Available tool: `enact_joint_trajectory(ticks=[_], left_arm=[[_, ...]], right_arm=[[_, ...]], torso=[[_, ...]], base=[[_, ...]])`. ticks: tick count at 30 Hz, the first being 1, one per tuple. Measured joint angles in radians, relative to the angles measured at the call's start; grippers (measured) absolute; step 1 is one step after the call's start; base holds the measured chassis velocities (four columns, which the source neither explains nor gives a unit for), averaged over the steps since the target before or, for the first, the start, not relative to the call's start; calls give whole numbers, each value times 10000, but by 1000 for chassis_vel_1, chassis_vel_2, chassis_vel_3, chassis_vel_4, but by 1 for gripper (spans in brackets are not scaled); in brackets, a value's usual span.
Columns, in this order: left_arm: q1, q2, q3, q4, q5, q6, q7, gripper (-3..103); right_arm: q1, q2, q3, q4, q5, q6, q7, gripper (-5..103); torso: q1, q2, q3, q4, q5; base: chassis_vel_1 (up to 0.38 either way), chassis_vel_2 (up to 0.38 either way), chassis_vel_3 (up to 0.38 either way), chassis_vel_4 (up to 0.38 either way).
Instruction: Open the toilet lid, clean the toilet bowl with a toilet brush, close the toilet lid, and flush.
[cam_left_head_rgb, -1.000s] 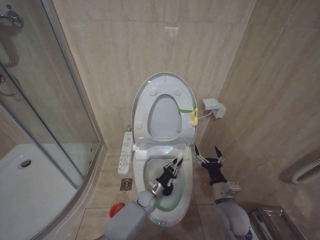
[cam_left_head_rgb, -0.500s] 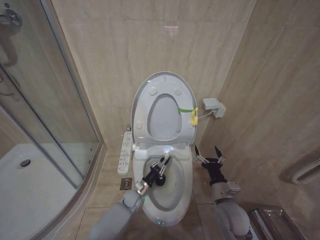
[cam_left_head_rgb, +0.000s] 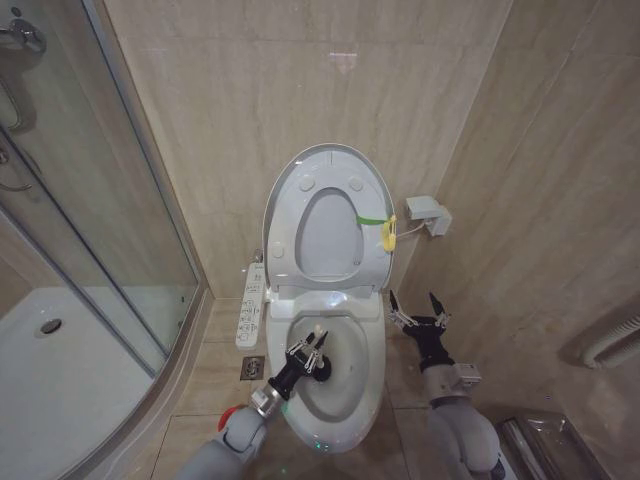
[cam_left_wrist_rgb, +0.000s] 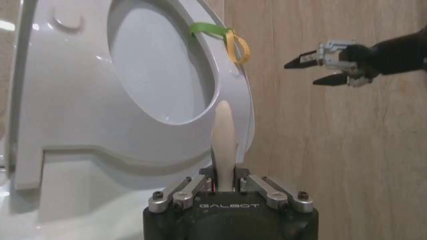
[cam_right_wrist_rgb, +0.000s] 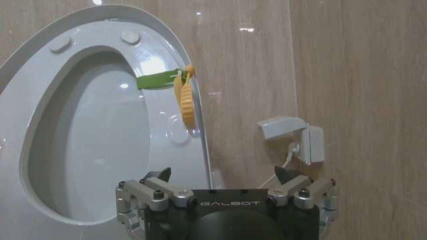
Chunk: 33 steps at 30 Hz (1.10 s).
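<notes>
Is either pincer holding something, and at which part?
The left pincer grips the toilet brush by its white handle; the right pincer is open and holds nothing.

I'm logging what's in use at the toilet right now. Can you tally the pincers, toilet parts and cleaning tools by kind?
Pincers: 2, the left pincer shut on the toilet brush over the toilet bowl, and the right pincer open beside it.
Toilet parts: 2, the raised toilet lid and the toilet bowl.
Cleaning tools: 1, the toilet brush.
Total: 5
</notes>
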Motion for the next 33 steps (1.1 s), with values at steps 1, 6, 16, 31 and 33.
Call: enact_joint_trajectory(ticks=[1, 6, 16, 31, 33], left_arm=[[171, 135, -53, -235, -11, 126, -6, 19], [714, 576, -157, -783, -29, 410, -12, 19], [1524, 1215, -368, -1470, -148, 877, 5, 19], [1938, 2025, -714, -2028, -154, 1500, 526, 19], [1910, 2116, -776, -1974, -155, 1552, 682, 19]], right_arm=[[0, 0, 0, 0, 0, 0, 1, 100], [0, 0, 0, 0, 0, 0, 0, 100], [0, -1, 0, 0, 0, 0, 1, 100], [0, -1, 0, 0, 0, 0, 1, 100], [0, 0, 0, 0, 0, 0, 1, 100]], torso=[[0, 0, 0, -1, -2], [0, 0, 0, 0, 0], [-1, 0, 0, 0, -1], [-1, 0, 0, 0, -2], [0, 0, 1, 0, -2]], base=[[0, 0, 0, 0], [0, 0, 0, 0], [0, 0, 0, 0], [0, 0, 0, 0], [0, 0, 0, 0]])
